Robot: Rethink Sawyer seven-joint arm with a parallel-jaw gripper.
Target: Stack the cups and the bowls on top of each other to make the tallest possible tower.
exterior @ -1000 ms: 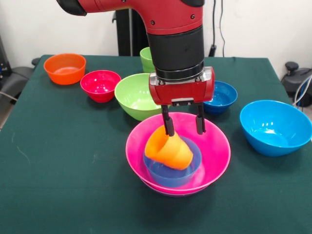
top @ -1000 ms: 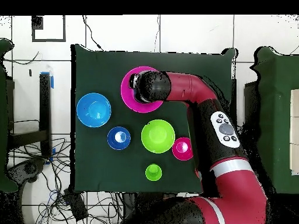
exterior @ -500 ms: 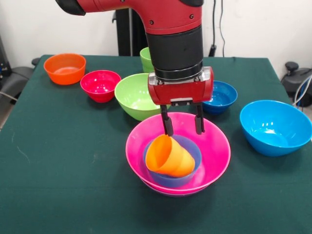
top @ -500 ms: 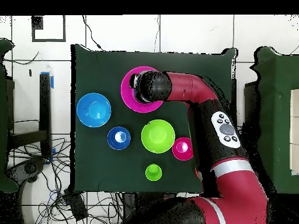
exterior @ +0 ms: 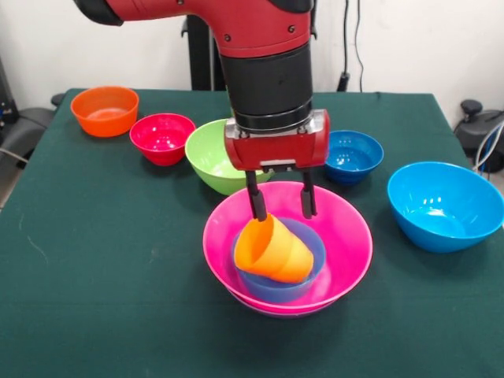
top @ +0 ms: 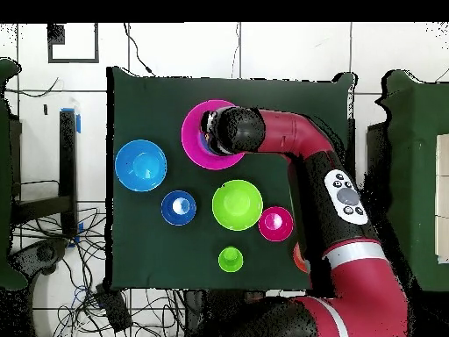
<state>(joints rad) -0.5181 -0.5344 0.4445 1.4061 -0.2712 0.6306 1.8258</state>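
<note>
Front view: we see the gripper (exterior: 279, 206) with its two fingers spread apart, holding nothing, poised just above the orange cup (exterior: 272, 249). That cup lies tipped on its side in the small light-blue bowl (exterior: 282, 283), which is nested in the wide pink bowl (exterior: 346, 246). Behind stand the lime green bowl (exterior: 209, 157), red bowl (exterior: 161, 137), orange bowl (exterior: 104, 109), dark-blue bowl (exterior: 354, 154) and sky-blue bowl (exterior: 445, 204). Overhead view: we see the arm (top: 289, 145) covering most of the pink bowl; the light green cup (top: 231, 258) stands near the table's (top: 298, 96) edge.
</note>
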